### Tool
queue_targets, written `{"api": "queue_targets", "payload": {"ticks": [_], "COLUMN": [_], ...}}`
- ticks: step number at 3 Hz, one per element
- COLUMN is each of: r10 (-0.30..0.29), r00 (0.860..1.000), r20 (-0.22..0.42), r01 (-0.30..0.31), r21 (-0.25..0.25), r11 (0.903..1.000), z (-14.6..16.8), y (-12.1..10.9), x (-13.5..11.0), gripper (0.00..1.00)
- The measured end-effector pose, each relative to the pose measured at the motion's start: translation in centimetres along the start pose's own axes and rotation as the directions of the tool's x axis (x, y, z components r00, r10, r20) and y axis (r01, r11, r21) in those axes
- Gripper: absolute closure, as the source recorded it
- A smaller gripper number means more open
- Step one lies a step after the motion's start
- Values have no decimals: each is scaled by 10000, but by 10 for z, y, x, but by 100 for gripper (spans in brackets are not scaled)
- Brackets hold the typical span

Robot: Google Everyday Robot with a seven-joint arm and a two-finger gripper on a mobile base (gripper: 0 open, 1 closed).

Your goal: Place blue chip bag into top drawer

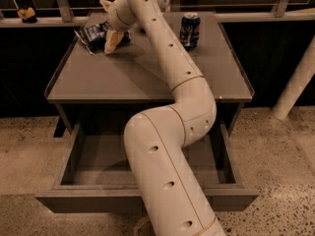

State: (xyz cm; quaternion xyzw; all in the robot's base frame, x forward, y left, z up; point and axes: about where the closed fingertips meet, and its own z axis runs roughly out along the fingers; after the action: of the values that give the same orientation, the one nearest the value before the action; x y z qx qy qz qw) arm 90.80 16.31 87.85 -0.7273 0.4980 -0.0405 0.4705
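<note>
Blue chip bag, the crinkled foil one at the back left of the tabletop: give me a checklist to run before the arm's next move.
1. Wide grey-brown top drawer pulled open: ok.
2. Drawer floor free for the bag: cannot tell, the arm hides its middle.
3. Robot gripper at the crinkled dark-blue foil chip bag, back left of the grey tabletop: ok.
4. Bag held: not yet.
5. Upright blue soda can apart from gripper and bag: ok.

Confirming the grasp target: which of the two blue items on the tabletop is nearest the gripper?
The crinkled blue chip bag at the far-left corner, right beside the gripper. The upright blue soda can stands apart, across the arm.
</note>
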Motion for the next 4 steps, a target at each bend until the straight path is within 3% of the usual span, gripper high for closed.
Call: {"api": "queue_targets", "payload": {"ticks": [3, 4], "r10": [-28, -28], "r00": [9997, 9997], "r20": [249, 249], "r01": [27, 26], "r21": [62, 61], "r11": [10000, 10000], "z": [0, 0], "y": [-2, -2], "x": [-9, -9], "gripper": [0, 19]}}
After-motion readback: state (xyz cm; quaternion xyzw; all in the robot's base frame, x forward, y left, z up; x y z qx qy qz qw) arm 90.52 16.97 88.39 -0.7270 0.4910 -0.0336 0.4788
